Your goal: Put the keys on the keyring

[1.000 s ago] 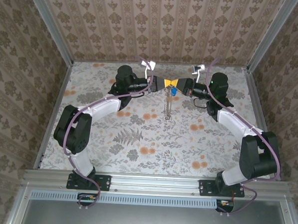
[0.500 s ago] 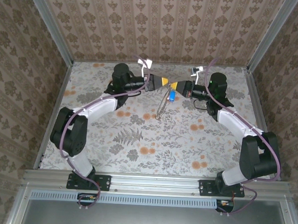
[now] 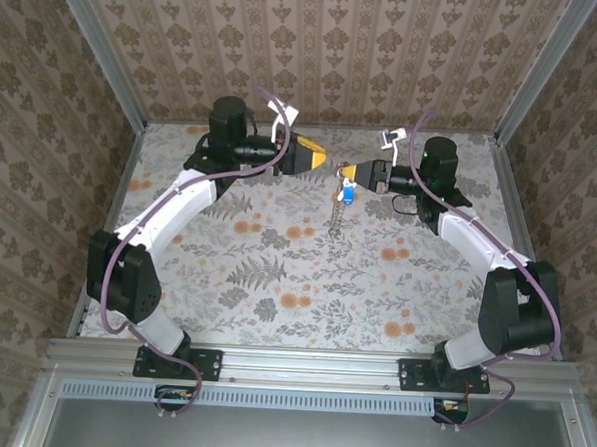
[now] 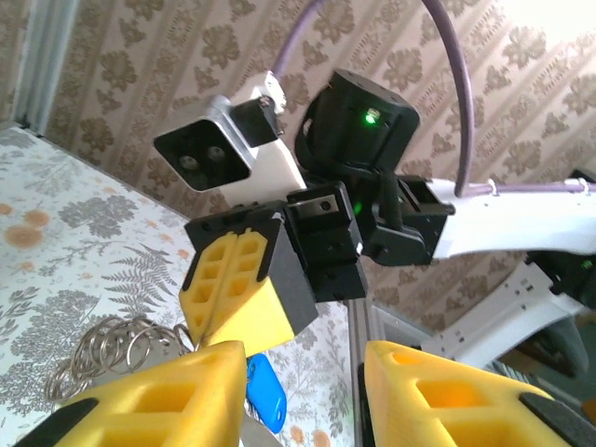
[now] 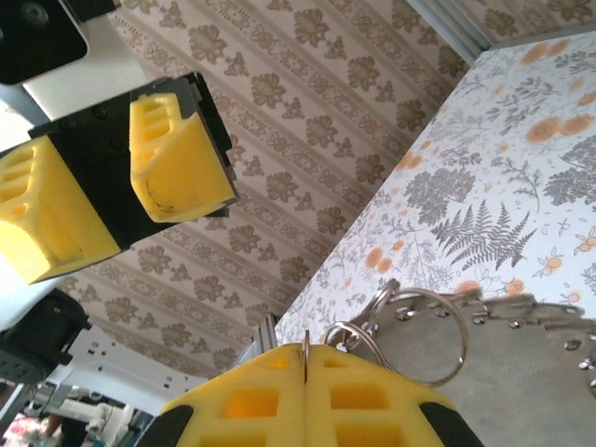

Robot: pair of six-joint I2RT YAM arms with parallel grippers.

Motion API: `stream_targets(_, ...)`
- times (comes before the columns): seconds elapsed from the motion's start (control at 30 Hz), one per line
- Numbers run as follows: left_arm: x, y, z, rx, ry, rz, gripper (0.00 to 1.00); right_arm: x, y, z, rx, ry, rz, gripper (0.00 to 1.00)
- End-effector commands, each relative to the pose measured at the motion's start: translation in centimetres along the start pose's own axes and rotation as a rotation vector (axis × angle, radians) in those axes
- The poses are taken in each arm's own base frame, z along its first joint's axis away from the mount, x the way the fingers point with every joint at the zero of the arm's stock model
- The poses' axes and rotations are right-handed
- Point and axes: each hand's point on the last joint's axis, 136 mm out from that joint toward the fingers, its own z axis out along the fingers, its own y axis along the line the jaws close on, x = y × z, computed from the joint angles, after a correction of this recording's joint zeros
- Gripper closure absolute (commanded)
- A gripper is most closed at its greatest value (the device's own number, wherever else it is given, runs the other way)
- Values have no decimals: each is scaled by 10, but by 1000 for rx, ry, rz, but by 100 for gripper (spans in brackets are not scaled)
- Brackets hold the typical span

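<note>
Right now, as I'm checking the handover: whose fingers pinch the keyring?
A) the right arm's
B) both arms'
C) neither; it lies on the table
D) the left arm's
A: the right gripper has its fingers shut on the keyring, while the left gripper stands open, apart from it.

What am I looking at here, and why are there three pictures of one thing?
Two robot arms are bolted to the near edge of a flower-patterned table. One picture looks down from above; the other two come from small cameras on each arm's wrist, so each sees its own yellow fingers and the other arm. The right gripper is shut on the keyring, whose strap dangles toward the table with the blue key hanging just under the fingers. The left gripper is open, facing it with a gap between them, holding nothing.
</note>
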Motion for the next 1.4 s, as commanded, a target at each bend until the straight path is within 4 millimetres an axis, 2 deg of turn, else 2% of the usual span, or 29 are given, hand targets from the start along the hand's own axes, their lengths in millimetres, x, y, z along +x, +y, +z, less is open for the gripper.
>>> stream_targets(0.0,14,2,6,72,77,-2,65,-3,13,1,-61,42,-70,100)
stream_targets(0.13,13,13,13,107,94,-25,69,-2,11,2,-61,49,-66,100)
stream_targets(0.6,24,31,32,163,133,-74,70,-2,3,6,-66,67,-49,100)
stream_targets(0.93,30,47,31,129,131,-94,68,-2,4,6,-64,73,-48,100)
stream_targets(1.37,43,45,35,136,147,-120,68,-6,8,4,-59,63,-55,100)
